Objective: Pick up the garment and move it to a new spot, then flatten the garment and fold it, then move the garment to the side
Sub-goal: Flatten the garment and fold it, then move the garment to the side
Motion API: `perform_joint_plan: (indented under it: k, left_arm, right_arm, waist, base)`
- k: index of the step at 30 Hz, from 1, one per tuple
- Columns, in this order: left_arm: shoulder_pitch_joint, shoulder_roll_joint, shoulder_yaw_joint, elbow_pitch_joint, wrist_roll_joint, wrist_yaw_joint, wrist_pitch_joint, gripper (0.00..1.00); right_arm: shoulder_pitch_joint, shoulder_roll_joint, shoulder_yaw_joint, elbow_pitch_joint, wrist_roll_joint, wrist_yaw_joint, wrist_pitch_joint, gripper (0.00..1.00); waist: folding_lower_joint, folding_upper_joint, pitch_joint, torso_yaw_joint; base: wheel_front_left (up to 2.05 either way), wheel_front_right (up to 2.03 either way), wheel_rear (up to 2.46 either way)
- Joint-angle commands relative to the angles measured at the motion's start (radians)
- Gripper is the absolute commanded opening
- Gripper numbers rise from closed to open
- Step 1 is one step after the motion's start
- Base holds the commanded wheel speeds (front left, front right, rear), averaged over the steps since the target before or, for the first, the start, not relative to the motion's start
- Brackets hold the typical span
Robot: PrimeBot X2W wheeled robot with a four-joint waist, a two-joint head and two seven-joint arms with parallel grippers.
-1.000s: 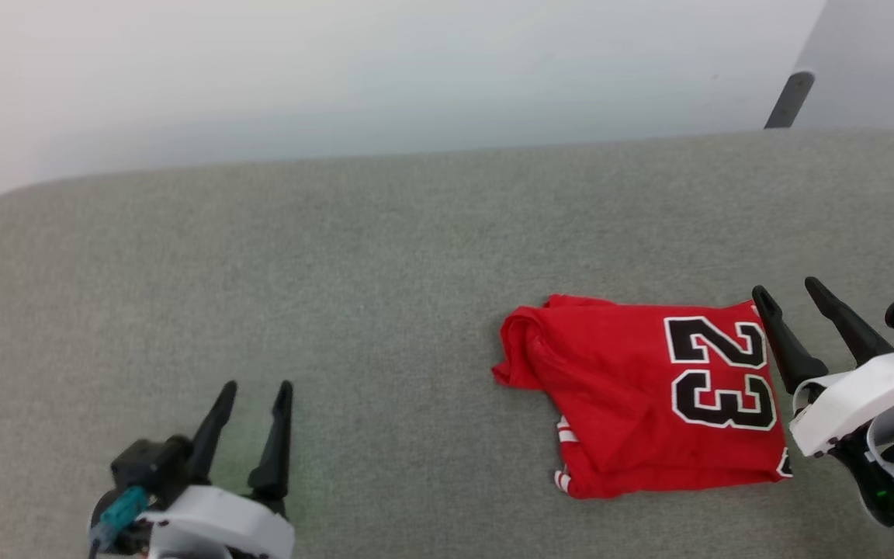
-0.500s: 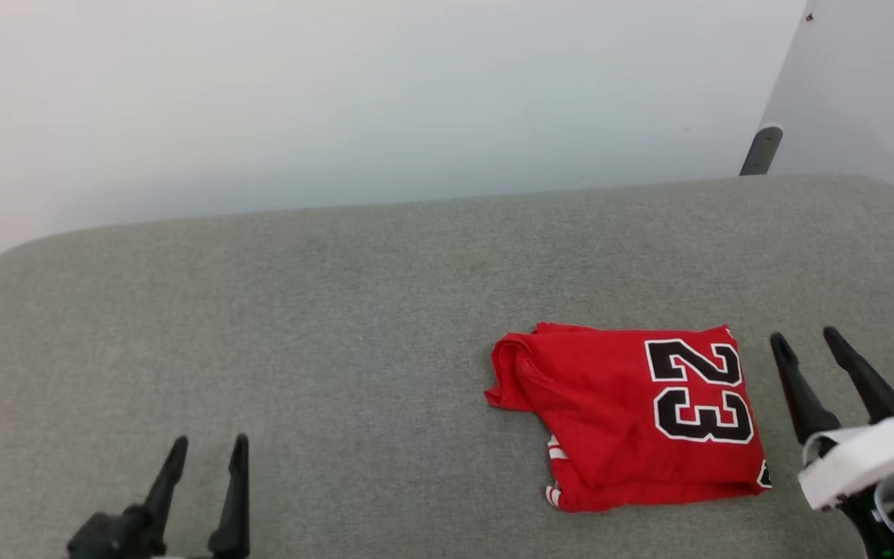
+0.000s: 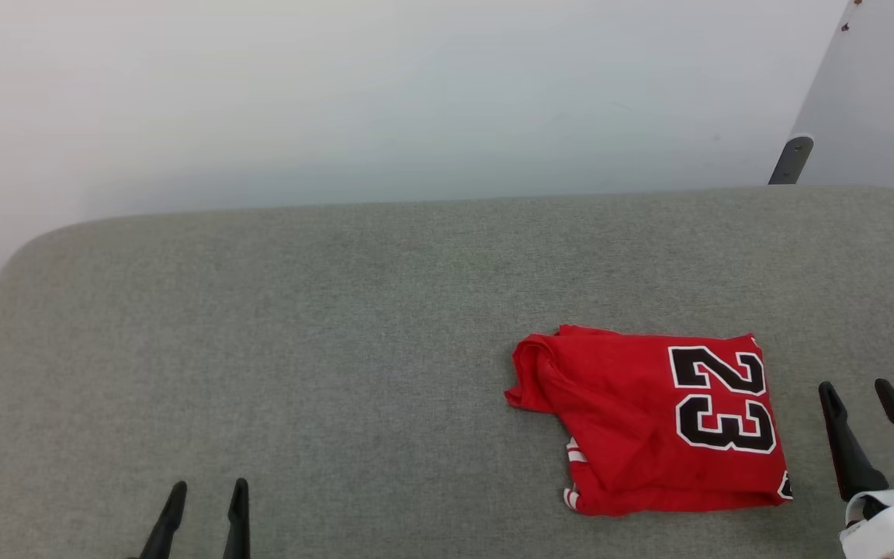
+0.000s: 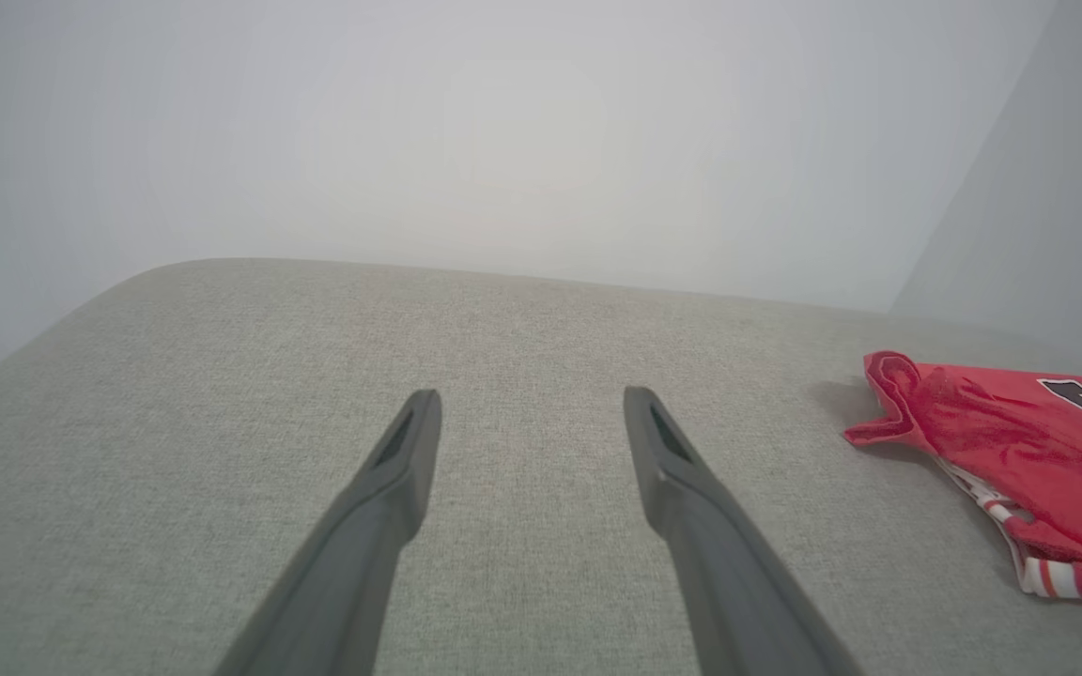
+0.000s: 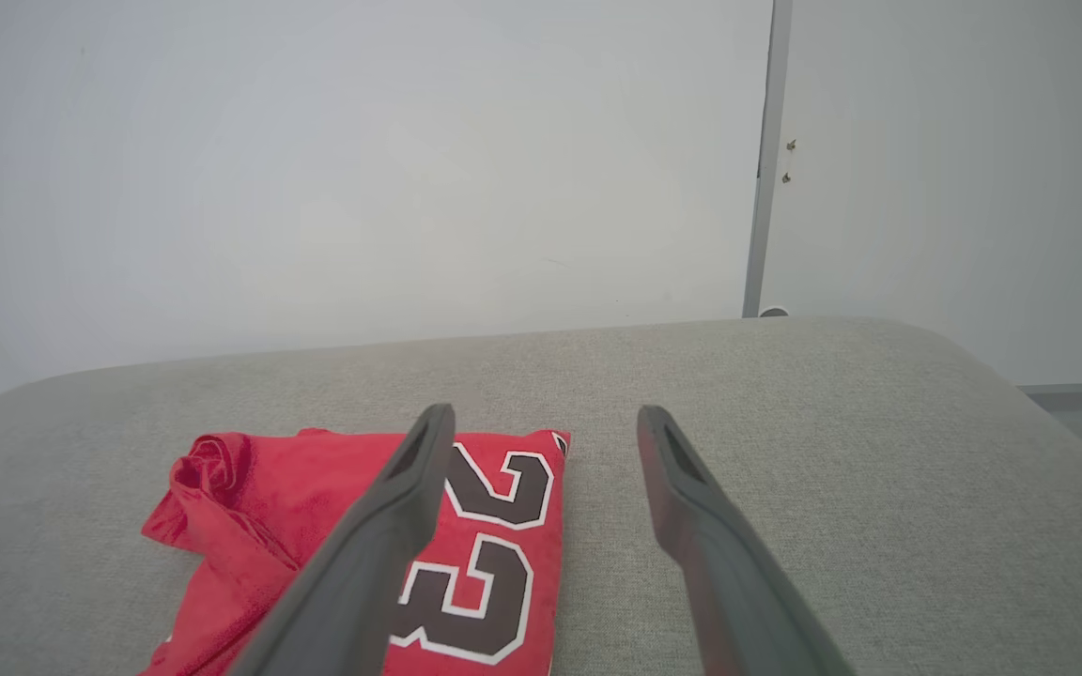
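A folded red jersey garment (image 3: 649, 423) with a black, white-edged "23" on top lies on the right half of a grey fabric-covered surface (image 3: 338, 310) with rounded corners. Its far, right and near edges run fairly straight. The left edge is bunched into a loose roll, and red-and-white striped trim peeks out at the near left corner.

The right tool (image 3: 854, 386) is just right of the garment's right edge, apart from it, with its two dark fingers spread and nothing between them. In the right wrist view one finger crosses in front of the numeral.

The left tool (image 3: 210, 485) is at the near left, well apart from the garment, fingers likewise spread and holding nothing.

Bare fabric stretches across the whole left and centre. A broad strip also runs between the garment and the far edge under the pale wall (image 3: 416, 101), and more lies rightward to the rounded far right corner.
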Motion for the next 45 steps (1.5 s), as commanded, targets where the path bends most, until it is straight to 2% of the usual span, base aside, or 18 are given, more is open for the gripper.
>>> perform_joint_plan:
  k: [1,13,18,21,26,32,33,35,39,44,45]
  left_arm:
    - [0.006,-0.001,0.001,-0.006,0.008,-0.002,0.0,1.0]
    - [-0.016,-0.011,-0.008,-0.013,0.018,-0.002,0.0,1.0]
    - [-0.034,-0.017,-0.016,-0.018,0.026,-0.002,0.0,1.0]
    - [-0.062,-0.015,-0.036,-0.017,0.035,-0.002,0.0,1.0]
    - [-0.13,0.003,-0.106,-0.005,0.013,-0.002,0.0,1.0]
    - [-0.208,0.001,-0.155,0.013,0.009,-0.002,-0.001,1.0]
    - [-0.208,0.001,-0.155,0.013,0.009,-0.002,-0.001,1.0]
    - [-0.228,0.004,-0.175,0.017,0.0,-0.002,-0.001,1.0]
    - [-0.266,0.019,-0.206,0.021,-0.007,-0.002,-0.001,1.0]
    - [-0.314,0.039,-0.225,0.028,-0.013,-0.002,-0.001,1.0]
    - [-0.322,0.043,-0.231,0.031,-0.016,-0.002,0.0,1.0]
  right_arm:
    - [0.017,0.01,-0.01,-0.015,-0.009,0.0,0.01,1.0]
    - [0.03,0.04,-0.048,-0.083,-0.044,0.0,0.074,1.0]
    - [-0.033,0.006,-0.019,-0.094,-0.071,0.0,0.157,1.0]
    - [-0.094,-0.025,0.014,-0.086,-0.061,0.0,0.277,1.0]
    - [-0.189,-0.121,0.103,-0.09,0.022,0.0,0.604,1.0]
    - [-0.249,-0.153,0.066,-0.062,0.145,0.0,0.988,1.0]
    - [-0.249,-0.153,0.066,-0.062,0.145,0.0,0.988,1.0]
    - [-0.266,-0.149,0.063,-0.057,0.141,0.0,1.055,1.0]
    - [-0.291,-0.091,0.039,-0.018,0.136,0.0,1.119,1.0]
    - [-0.292,-0.046,0.049,0.018,0.105,0.0,1.14,1.0]
    - [-0.292,-0.036,0.049,0.02,0.099,0.0,1.126,0.86]
  waist:
    - [0.0,0.0,0.0,0.003]
    - [0.0,0.0,0.005,0.012]
    - [0.0,0.0,0.034,0.012]
    - [0.0,0.0,0.069,0.013]
    - [0.0,0.0,0.138,0.033]
    - [0.0,0.0,0.204,0.056]
    - [0.0,0.0,0.204,0.056]
    - [0.0,0.0,0.229,0.061]
    - [0.0,0.0,0.273,0.071]
    - [0.0,0.0,0.317,0.077]
    - [0.0,0.0,0.322,0.075]
  base:
    - [0.0,0.0,0.0]
    - [0.0,0.0,0.0]
    - [0.0,0.0,0.0]
    - [0.0,0.0,0.0]
    - [0.0,0.0,0.0]
    - [0.0,0.0,0.0]
    - [0.0,0.0,0.0]
    - [0.0,0.0,0.0]
    - [0.0,0.0,0.0]
    - [0.0,0.0,0.0]
    - [0.0,0.0,0.0]
